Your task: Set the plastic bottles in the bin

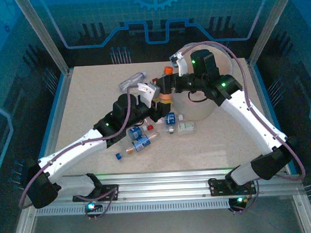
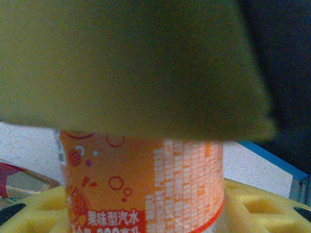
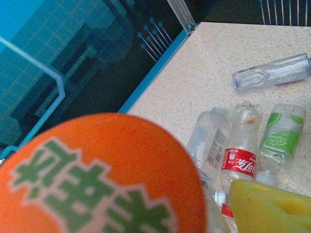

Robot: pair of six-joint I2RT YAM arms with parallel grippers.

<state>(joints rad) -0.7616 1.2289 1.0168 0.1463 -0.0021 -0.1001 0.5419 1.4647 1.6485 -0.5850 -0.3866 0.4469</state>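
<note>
An orange-labelled plastic bottle (image 1: 166, 95) with an orange cap (image 1: 168, 70) stands upright above the table's middle. My left gripper (image 1: 160, 103) is shut on its body; in the left wrist view the label (image 2: 141, 184) sits between my yellow pads (image 2: 136, 68). My right gripper (image 1: 169, 85) is at the bottle's neck, and its grip cannot be judged. The cap (image 3: 97, 179) looms in the right wrist view beside one yellow finger (image 3: 267, 206). The translucent bin (image 1: 199, 108) stands just to the right, under the right arm.
Several more bottles lie below the left gripper, among them blue-labelled ones (image 1: 137, 131) (image 1: 142, 144) and a white one (image 1: 186, 127). A clear bottle (image 1: 132, 80) lies at the back. The right wrist view shows a red-labelled bottle (image 3: 239, 160) and a green-labelled one (image 3: 282, 136).
</note>
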